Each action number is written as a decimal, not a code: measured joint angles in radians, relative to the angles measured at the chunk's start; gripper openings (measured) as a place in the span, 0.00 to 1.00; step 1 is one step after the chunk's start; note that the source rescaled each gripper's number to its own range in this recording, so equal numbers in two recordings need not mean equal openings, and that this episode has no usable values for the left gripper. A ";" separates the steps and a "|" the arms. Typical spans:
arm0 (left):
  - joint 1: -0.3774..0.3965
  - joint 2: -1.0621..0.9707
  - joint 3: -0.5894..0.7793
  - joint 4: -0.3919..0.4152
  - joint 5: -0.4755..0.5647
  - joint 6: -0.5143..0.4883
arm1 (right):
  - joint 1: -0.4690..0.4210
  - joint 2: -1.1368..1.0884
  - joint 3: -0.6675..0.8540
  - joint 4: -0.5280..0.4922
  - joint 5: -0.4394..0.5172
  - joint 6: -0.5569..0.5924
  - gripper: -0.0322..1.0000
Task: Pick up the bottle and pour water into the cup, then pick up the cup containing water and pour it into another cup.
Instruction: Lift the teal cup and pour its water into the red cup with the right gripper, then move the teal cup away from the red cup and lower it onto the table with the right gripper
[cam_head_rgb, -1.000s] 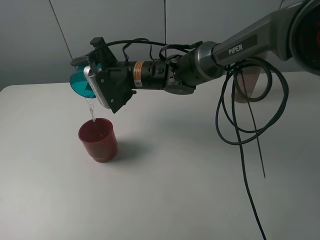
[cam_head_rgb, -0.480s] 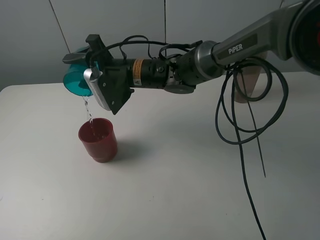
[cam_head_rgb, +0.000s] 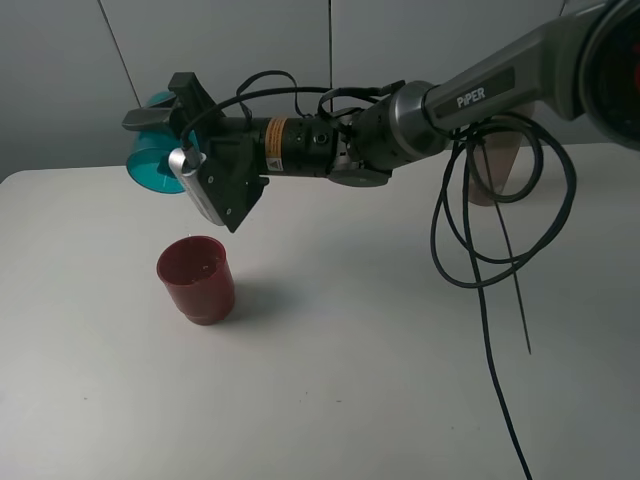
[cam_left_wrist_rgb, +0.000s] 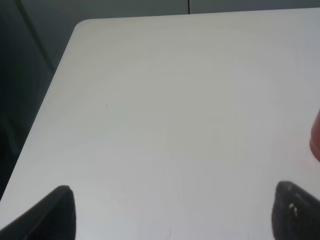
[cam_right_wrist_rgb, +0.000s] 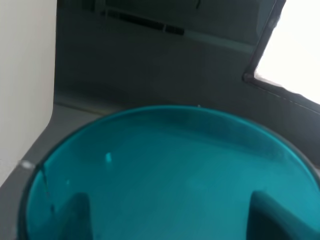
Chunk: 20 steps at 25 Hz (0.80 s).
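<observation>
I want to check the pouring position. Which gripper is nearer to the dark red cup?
Right. The right gripper holds the teal cup above the dark red cup. The left gripper is off to one side; the red cup only shows at its view's edge.

Even soft light, blurry wrist views

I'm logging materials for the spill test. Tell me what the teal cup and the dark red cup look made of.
The teal cup, held tipped on its side in the right end effector, looks like translucent plastic: the right wrist view shows light passing through its smooth, glossy wall. The dark red cup looks like opaque plastic with a duller sheen and a stepped, moulded base. Both are likely plastic, but not certain.
</observation>
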 joint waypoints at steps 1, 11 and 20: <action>0.000 0.000 0.000 0.000 0.000 0.000 | 0.000 0.000 0.000 -0.002 -0.001 0.015 0.05; 0.000 0.000 0.000 0.000 0.000 -0.007 | 0.002 -0.003 0.000 -0.009 0.015 0.697 0.05; 0.000 0.000 0.000 0.000 0.000 -0.007 | -0.065 -0.046 0.000 0.012 0.131 1.567 0.05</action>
